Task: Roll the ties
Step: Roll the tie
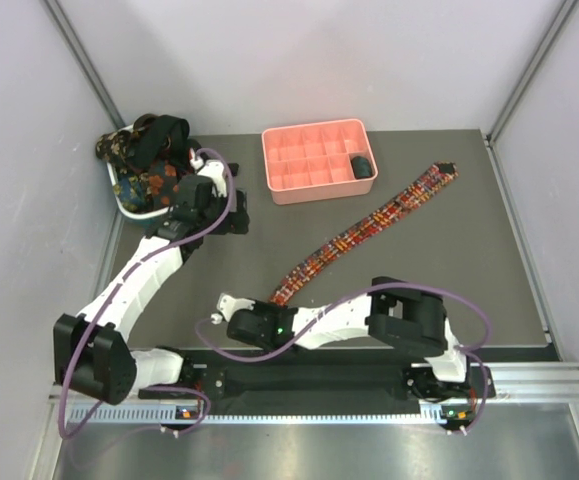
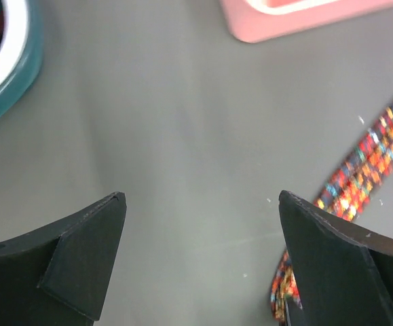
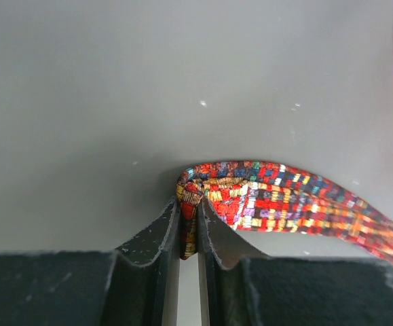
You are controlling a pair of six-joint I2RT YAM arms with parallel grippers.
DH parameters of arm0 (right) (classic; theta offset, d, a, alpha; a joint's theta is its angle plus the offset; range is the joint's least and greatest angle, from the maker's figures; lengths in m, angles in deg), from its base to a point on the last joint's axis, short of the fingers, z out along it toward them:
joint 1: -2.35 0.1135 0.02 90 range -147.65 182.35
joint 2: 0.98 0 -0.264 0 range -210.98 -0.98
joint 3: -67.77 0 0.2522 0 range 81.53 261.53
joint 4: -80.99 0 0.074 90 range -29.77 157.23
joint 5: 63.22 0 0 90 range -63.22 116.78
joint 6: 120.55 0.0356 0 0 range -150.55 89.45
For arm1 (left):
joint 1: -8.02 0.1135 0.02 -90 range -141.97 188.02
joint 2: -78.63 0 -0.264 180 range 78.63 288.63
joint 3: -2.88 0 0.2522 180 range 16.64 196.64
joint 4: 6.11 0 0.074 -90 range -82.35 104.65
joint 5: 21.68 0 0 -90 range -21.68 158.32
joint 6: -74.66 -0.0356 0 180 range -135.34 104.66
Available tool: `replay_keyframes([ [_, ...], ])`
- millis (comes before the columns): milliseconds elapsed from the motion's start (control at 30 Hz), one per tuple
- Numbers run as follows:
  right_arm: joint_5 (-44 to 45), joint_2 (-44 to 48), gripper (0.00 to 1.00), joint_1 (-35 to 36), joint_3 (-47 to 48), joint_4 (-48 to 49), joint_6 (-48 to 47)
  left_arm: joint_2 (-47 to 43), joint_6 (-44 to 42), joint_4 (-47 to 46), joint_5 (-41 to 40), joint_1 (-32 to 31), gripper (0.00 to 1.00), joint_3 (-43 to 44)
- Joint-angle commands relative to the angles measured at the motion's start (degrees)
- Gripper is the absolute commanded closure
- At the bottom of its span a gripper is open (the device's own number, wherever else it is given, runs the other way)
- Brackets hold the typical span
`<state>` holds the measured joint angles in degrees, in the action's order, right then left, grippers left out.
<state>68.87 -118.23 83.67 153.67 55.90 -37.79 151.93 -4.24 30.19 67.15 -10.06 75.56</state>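
Note:
The plaid tie lies stretched diagonally across the grey mat from the far right down to the middle front. My right gripper is shut on its narrow near end; in the right wrist view the plaid tie folds over between my closed fingers. My left gripper is open and empty, hovering over bare mat beside the basket; in the left wrist view the plaid tie passes by its right finger. Dark floral and black ties are heaped in the basket.
The teal-and-white oval basket stands at the far left, its rim in the left wrist view. The pink compartment tray stands at the back centre with a dark roll in one compartment. Metal rails edge the mat.

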Motion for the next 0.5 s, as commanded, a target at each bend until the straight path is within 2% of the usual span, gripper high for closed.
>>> replay_keyframes([
  [0,-8.6,6.2,0.91,-1.4,-3.6,8.0,2.1,-3.8,6.0,-7.7,-2.9,1.1,0.01,-3.7],
  [67,-10.1,8.3,0.91,-2.2,-5.9,9.3,2.1,-4.7,7.7,-9.0,-6.2,1.5,0.01,-6.1],
  [100,-11.7,8.8,0.91,-2.4,-6.7,10.4,2.1,-5.3,10.6,-8.7,-10.3,1.6,0.01,-6.5],
  [167,-13.0,10.7,0.91,-3.1,-8.7,10.9,2.1,-5.8,12.1,-8.5,-11.9,1.7,0.01,-7.3],
  [300,-18.0,14.3,0.91,-5.1,-11.8,14.1,3.0,-9.0,12.3,-12.5,-9.7,1.8,0.01,-11.2],
  [467,-28.8,19.9,0.91,-9.9,-16.8,19.0,5.4,-10.5,11.1,-15.3,-6.7,1.8,0.01,-15.0],
])
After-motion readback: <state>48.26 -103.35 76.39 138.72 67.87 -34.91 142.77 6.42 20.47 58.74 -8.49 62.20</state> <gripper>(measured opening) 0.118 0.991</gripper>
